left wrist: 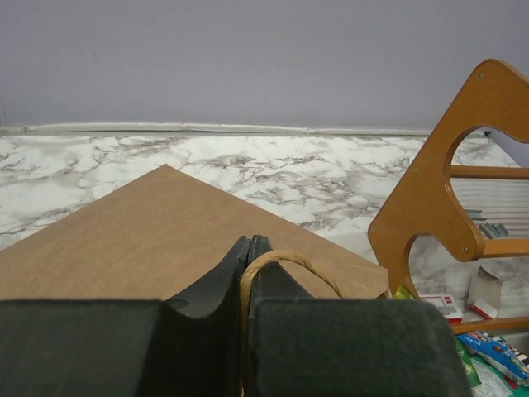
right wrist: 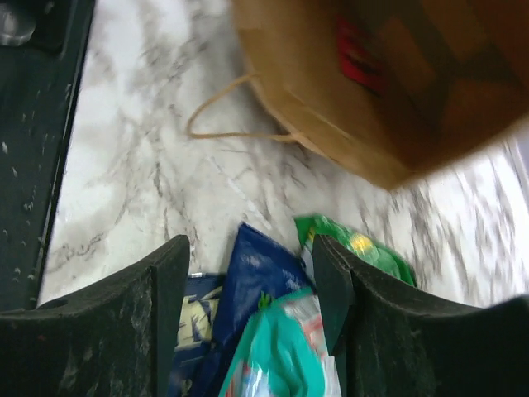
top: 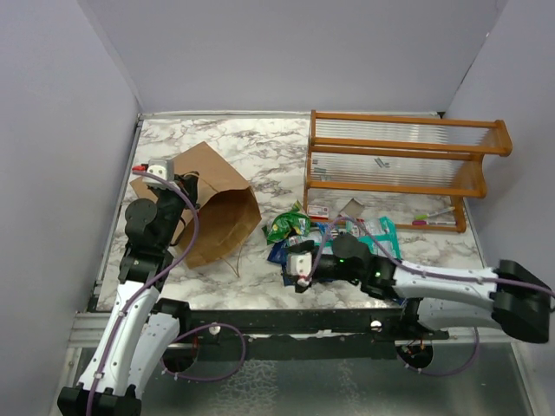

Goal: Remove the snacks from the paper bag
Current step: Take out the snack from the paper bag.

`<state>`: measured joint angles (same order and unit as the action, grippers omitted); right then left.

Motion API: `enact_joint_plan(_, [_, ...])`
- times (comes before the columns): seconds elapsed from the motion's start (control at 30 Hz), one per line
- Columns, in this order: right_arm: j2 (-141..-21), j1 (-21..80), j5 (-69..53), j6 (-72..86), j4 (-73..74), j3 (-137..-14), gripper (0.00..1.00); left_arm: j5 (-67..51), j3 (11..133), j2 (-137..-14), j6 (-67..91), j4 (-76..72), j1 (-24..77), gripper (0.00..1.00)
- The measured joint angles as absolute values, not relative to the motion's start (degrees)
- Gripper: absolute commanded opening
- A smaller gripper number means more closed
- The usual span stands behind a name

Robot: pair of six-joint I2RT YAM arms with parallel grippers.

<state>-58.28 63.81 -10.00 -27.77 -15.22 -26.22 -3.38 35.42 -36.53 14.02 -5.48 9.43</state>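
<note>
The brown paper bag [top: 212,204] lies on its side at the left, mouth toward the middle of the table. My left gripper [top: 185,186] is at its top, shut on the bag's twisted-paper handle [left wrist: 285,260]. Snacks lie in a pile on the marble: a green packet [top: 289,227], a dark blue one [top: 279,251] and a teal one [top: 381,232]. My right gripper [top: 290,264] hovers over the pile, open. In the right wrist view the dark blue packet [right wrist: 256,277] and a teal packet [right wrist: 281,356] lie between its fingers [right wrist: 169,281]. A pink-red packet [right wrist: 355,54] shows inside the bag [right wrist: 388,91].
An orange-brown wooden rack [top: 399,165] stands at the back right, with a small red-and-white packet [top: 316,211] and a grey card [top: 354,208] at its foot. The bag's other handle [right wrist: 223,116] trails on the marble. A black rail [top: 286,321] runs along the near edge.
</note>
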Motion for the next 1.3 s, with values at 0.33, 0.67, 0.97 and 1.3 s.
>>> enact_joint_plan(0.33, [-93.49, 64.58, -17.74, -55.09, -30.55, -46.76, 0.58, -4.6, 35.42, -34.57, 14.2, -5.69, 9.39, 0.0])
enact_joint_plan(0.67, [-110.61, 64.55, -19.92, -64.1, -32.23, -66.39, 0.54, -7.57, 35.42, -32.25, 13.52, -6.24, 9.39, 0.0])
enact_joint_plan(0.97, [-122.5, 63.83, -19.94, -67.48, -25.69, -77.82, 0.53, -10.7, 35.42, -31.07, 13.32, -7.75, 9.65, 0.0])
enact_joint_plan(1.3, [-127.39, 63.24, -19.38, -72.07, -9.89, -90.59, 0.54, -13.76, 35.11, -30.89, 13.1, -8.54, 10.26, 0.0])
